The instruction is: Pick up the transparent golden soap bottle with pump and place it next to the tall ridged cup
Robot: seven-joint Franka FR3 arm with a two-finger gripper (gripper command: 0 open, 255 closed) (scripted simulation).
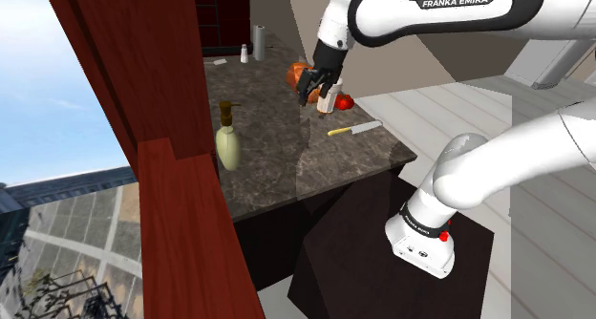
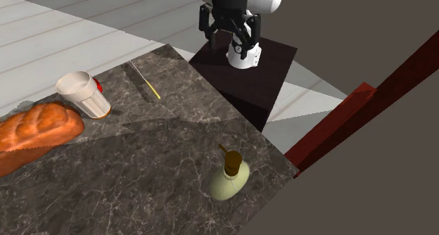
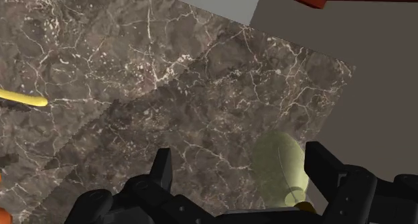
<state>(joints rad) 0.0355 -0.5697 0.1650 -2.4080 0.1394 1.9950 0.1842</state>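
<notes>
Arm (image 1: 449, 7) extended, end effector (image 3: 238, 155) fingers apart

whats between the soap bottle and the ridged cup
Only bare marble countertop between the soap bottle and the ridged cup, seen in the second exterior view.

Dark veined marble counter (image 1: 277, 159), reddish wooden frame (image 1: 124, 78) beside it, pale plank floor (image 1: 478, 107), blue sky (image 1: 38, 78) beyond
</notes>
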